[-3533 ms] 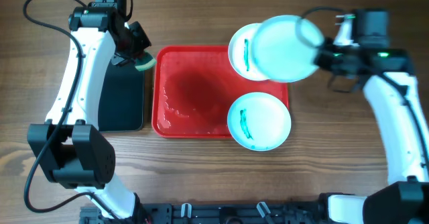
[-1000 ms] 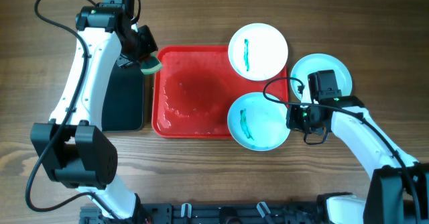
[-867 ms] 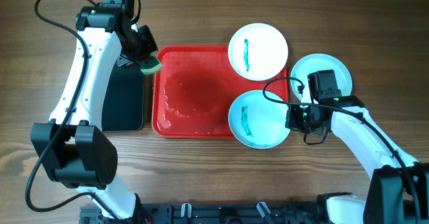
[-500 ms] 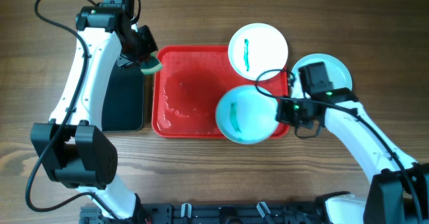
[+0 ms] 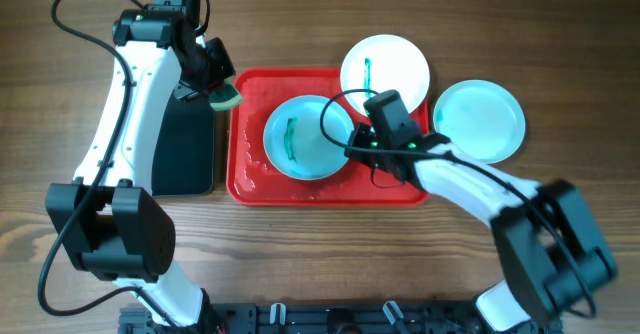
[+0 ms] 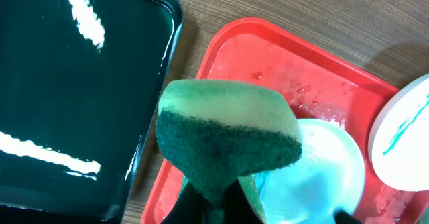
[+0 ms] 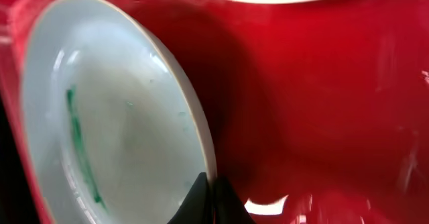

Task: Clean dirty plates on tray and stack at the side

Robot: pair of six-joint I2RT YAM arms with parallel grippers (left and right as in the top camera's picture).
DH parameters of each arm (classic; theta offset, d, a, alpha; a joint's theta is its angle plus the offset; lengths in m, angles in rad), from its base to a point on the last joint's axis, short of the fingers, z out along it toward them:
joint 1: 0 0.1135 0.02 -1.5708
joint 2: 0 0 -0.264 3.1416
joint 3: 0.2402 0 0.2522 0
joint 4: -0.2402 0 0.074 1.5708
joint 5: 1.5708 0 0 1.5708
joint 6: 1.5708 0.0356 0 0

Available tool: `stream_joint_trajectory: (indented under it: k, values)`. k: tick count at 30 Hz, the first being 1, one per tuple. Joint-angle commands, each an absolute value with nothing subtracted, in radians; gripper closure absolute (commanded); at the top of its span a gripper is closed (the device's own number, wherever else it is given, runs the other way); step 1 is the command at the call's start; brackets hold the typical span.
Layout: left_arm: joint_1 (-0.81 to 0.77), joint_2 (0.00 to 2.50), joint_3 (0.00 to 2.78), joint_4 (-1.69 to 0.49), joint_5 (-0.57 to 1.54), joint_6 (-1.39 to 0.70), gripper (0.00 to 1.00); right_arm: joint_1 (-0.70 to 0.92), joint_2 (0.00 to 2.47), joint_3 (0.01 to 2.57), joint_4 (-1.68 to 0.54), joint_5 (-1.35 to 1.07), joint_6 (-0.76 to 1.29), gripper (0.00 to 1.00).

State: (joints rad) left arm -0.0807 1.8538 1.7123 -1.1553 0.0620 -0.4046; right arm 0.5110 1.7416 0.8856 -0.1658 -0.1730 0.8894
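Observation:
A pale aqua plate with a green streak is held over the middle of the red tray. My right gripper is shut on its right rim; the wrist view shows the rim between the fingertips. A white plate with a green streak overlaps the tray's back right corner. A clean aqua plate lies on the table to the right. My left gripper is shut on a green and yellow sponge over the tray's back left corner.
A black tray lies left of the red tray and shows in the left wrist view. Water droplets sit on the red tray's left part. The wood table stretches in front.
My right gripper put the clean aqua plate down at the right, took the streaked aqua plate by its rim and moved it left over the tray's middle. The left arm stayed put.

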Motion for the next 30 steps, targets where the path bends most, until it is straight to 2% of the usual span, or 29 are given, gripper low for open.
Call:
stream_joint_trajectory:
  k: [1, 5, 6, 8, 9, 12, 18, 26, 30]
  values:
    - [-0.083, 1.848, 1.720, -1.152, 0.078, -0.390, 0.96, 0.535, 1.851, 0.988, -0.135, -0.205, 0.858, 0.96]
    - [-0.083, 1.848, 1.719, -1.152, 0.078, -0.389, 0.96, 0.571, 1.928, 1.060, -0.138, -0.211, 0.820, 0.96]
    - [-0.083, 1.848, 1.719, -1.153, 0.078, -0.389, 0.96, 0.573, 1.929, 1.066, -0.144, -0.209, 0.802, 0.92]
    - [-0.083, 1.848, 1.719, -1.153, 0.078, -0.390, 0.96, 0.569, 1.926, 1.079, -0.160, -0.210, 0.764, 0.72]
    - [-0.083, 1.848, 1.719, -1.153, 0.078, -0.390, 0.96, 0.563, 1.926, 1.087, -0.176, -0.210, 0.740, 0.65]
    - [-0.083, 1.849, 1.719, -1.153, 0.078, -0.390, 0.96, 0.534, 1.926, 1.136, -0.272, -0.210, 0.636, 0.60]
    - [-0.100, 1.883, 1.719, -1.148, 0.078, -0.401, 0.96, 0.510, 1.931, 1.169, -0.262, -0.211, 0.341, 0.64]
    - [-0.144, 1.937, 1.719, -1.130, 0.078, -0.401, 0.96, 0.511, 2.005, 1.169, -0.212, -0.268, 0.345, 0.76]
    - [-0.161, 1.959, 1.719, -1.111, 0.078, -0.401, 0.96, 0.511, 2.011, 1.169, -0.179, -0.267, 0.405, 0.88]
